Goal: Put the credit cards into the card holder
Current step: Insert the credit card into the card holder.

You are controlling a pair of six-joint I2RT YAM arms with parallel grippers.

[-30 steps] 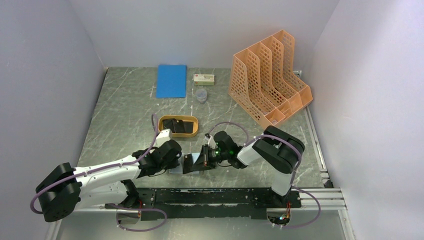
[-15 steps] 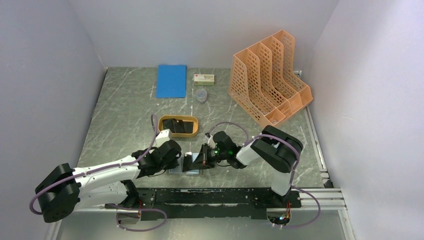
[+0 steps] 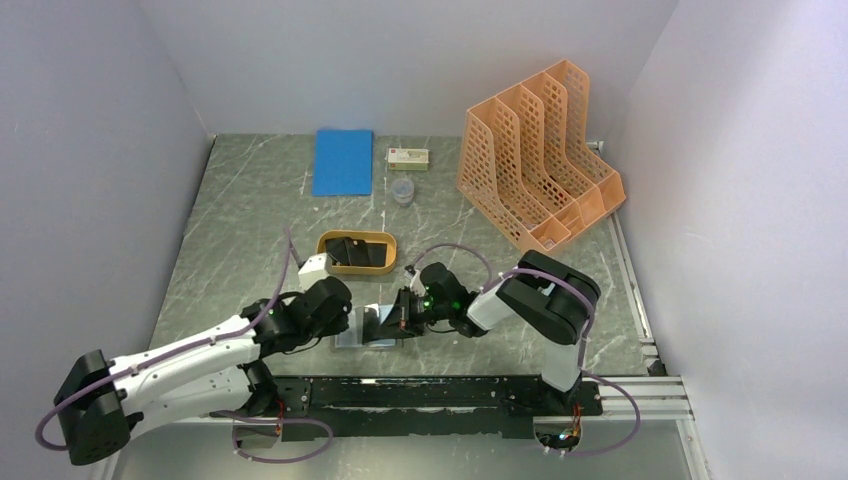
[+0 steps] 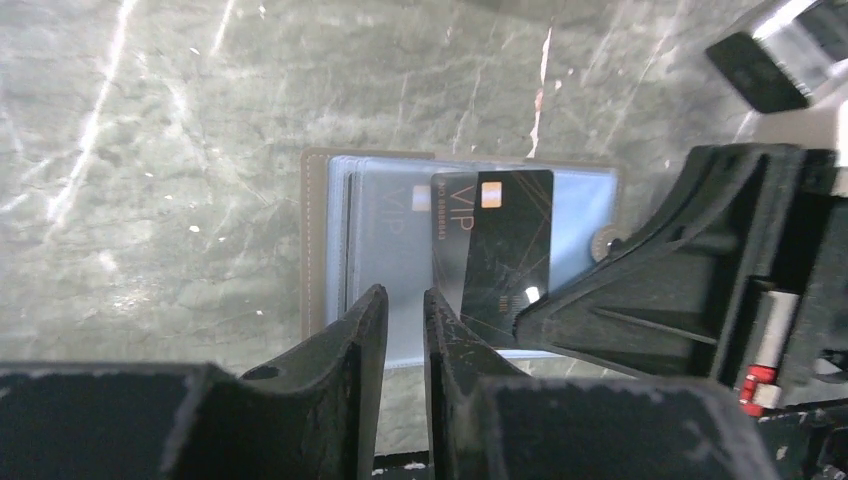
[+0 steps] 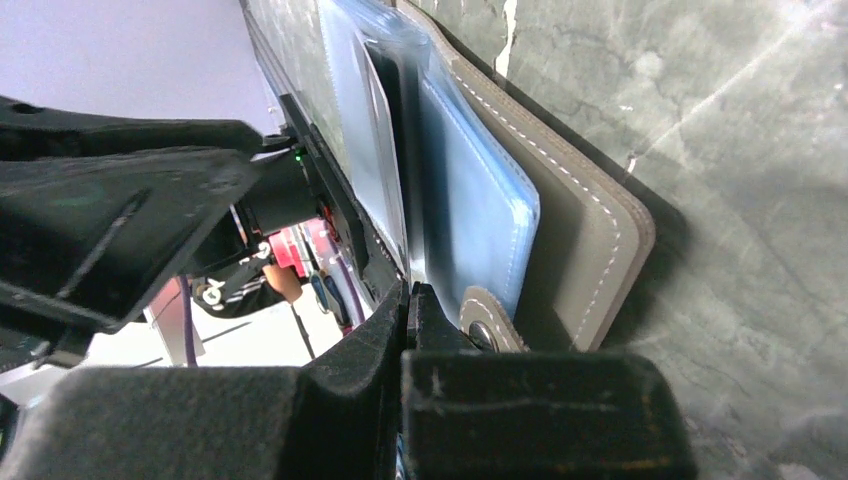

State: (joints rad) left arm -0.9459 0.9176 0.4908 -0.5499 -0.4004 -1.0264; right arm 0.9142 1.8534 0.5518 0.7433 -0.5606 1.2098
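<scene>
The card holder (image 4: 318,250) lies open and flat on the worktop (image 3: 250,220), near edge, centre, btwn the two arms. A black card (image 4: 495,250) sits across its blue sleeves, one corner at the tips of the R end effector (image 5: 408,295). That end effector is closed tight. It looks pinched on the card's corner, but the R wrist view is edge-on and blurry, so the grip is a read, not certain. The L end effector (image 4: 402,300) hangs just left of the holder, fingers parted a little w/ nothing btwn them. As far as I can tell it isn't touching the holder.

Step in hand, my read: seating one card in a sleeve. The card is over the holder and roughly squared w/ a pocket. Next move prob needs the card kept in line w/ a pocket mouth, then slid in low and flat. The holder is loose on the worktop, so L may have to pin the cover or the holder will skid.

Spare cards (image 3: 352,250), dark, wait in the orange oval tray (image 3: 320,252) just far of the holder, so the job is prob not close to done. Further out, not involved: blue notebook (image 3: 342,162), small box (image 3: 408,156), cup (image 3: 402,191), file rack (image 3: 535,165) far right.

Hard to make out:
- Whether the card's edge is already inside a sleeve or only on top.
- A faint "VIP" under the left sleeve: a stored card or a reflection, can't say.
- The holder's right end is hidden behind R in the L wrist view.
- The card count in the tray isn't readable.
</scene>
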